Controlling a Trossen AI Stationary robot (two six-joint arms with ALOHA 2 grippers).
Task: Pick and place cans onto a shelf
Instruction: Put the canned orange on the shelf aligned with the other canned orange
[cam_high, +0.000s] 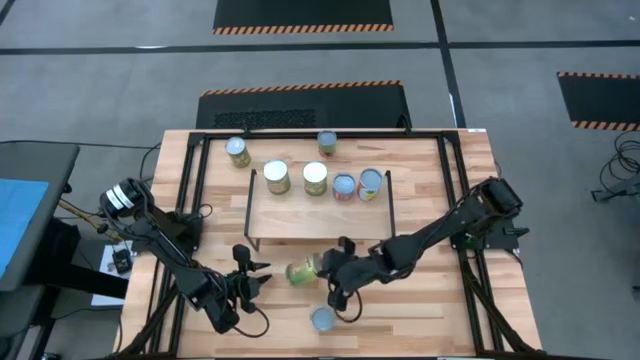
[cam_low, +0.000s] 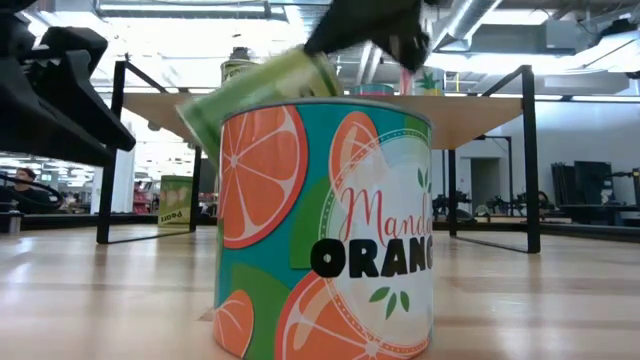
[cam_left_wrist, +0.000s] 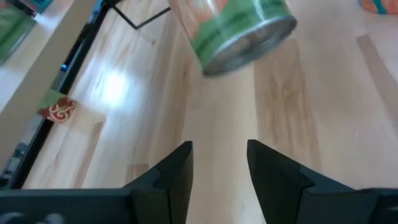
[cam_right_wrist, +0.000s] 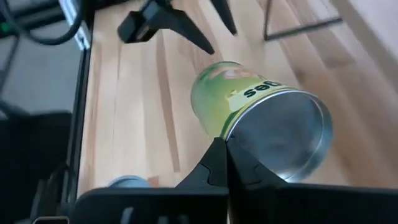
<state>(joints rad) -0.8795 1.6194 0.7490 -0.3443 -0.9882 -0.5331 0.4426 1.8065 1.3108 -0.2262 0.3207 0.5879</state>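
Observation:
A green-labelled can (cam_high: 299, 271) hangs tilted on its side in front of the shelf (cam_high: 300, 222), with my right gripper (cam_right_wrist: 227, 155) shut on it. Just to its left, my left gripper (cam_high: 252, 275) stands open with nothing between its fingers; in its wrist view the can (cam_left_wrist: 239, 31) hangs ahead of the fingers. Several cans (cam_high: 315, 178) stand upright on the shelf's board. Two more cans (cam_high: 237, 151) stand on the table behind it. A blue can with orange slices on its label (cam_high: 322, 319) stands near the table's front edge and fills the low view (cam_low: 325, 230). My right gripper pinches the rim of the green can's silvery end (cam_right_wrist: 231, 134) between its two fingers, which come together there. The fingers come at it slanting down from the table's right. The can is lifted clear of the table, lying tilted with its other end toward the left gripper.
The shelf's thin black wire legs (cam_high: 250, 215) stand at its corners. Black frame rails (cam_high: 195, 190) run along the table's left and right sides. Bare wood lies between the shelf and the front edge, apart from the blue can.

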